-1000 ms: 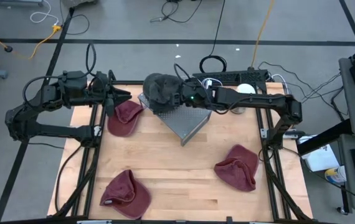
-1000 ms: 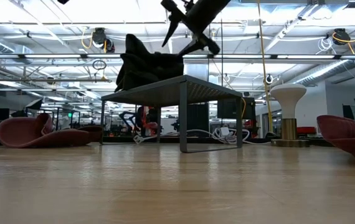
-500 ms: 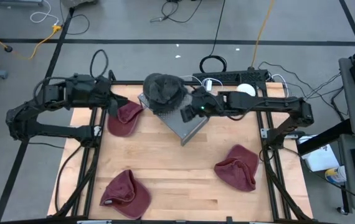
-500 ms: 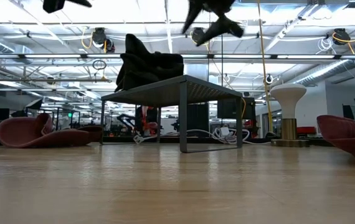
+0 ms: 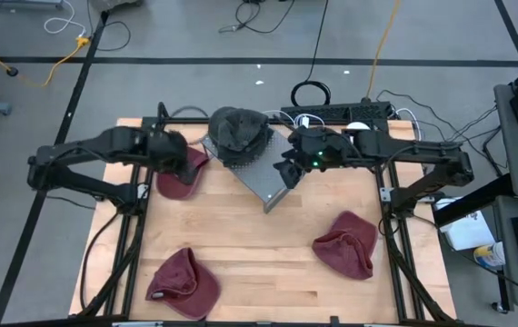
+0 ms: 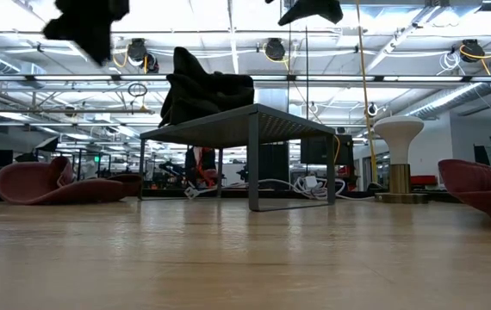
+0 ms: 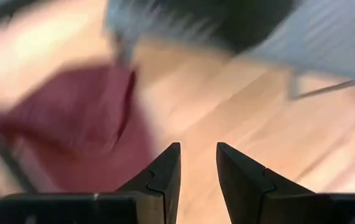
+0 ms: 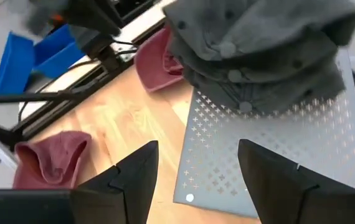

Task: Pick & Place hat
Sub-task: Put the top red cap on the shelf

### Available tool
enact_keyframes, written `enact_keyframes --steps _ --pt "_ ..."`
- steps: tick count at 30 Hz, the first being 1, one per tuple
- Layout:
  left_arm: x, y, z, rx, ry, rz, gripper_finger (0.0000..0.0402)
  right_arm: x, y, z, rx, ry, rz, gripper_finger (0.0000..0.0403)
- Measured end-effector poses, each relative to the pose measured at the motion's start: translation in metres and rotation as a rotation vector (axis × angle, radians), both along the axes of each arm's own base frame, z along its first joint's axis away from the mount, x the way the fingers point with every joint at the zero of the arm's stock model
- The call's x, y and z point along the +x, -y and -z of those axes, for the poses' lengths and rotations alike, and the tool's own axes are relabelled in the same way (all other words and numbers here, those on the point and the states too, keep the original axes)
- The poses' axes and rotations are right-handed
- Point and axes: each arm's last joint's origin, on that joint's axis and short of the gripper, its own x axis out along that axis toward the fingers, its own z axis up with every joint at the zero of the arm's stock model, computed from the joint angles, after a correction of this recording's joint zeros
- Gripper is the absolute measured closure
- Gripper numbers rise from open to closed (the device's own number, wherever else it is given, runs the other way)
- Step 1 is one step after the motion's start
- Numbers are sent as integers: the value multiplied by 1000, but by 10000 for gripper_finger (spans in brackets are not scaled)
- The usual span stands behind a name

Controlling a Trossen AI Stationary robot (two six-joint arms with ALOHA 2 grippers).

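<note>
High view shows the right claw [image 5: 286,173] backed off from the grey hat [image 5: 239,128] it was hovering over a second ago; it now hangs beside the near corner of the perforated metal stand [image 5: 268,177], fingers about half open and empty. The right wrist view confirms it: both dark fingers stand apart with nothing between them, and the pile of grey hats sits on the stand's far half, left alone.

Meanwhile the left claw [image 5: 175,154] has come down lower and now sits over the maroon hat [image 5: 179,174] lying just beside the stand. Its own camera, smeared by motion, shows the fingers [image 7: 165,177] a narrow gap apart, holding nothing, with that maroon hat ahead and below.

So the drop-off looks finished on the right, and I'd guess the left arm is lining up the next pick. Two more maroon hats wait on the bench [image 5: 259,245]: one near the front left [image 5: 183,283], one toward the right [image 5: 348,243]. The low view shows the grey pile sitting steady on the stand.
</note>
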Motion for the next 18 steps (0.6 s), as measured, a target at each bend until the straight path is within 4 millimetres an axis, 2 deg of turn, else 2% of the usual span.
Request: enact_keyframes --steps 6,13,18 --pt "3 9 23 -91 -313 -150 295 -14 -1 -14 -104 26 -86 188" --pt "17 26 41 -74 -398 -129 289 -18 -1 -19 -172 39 -131 187" --pt "15 46 62 27 -452 -108 244 -19 -1 -20 -184 35 -140 190"
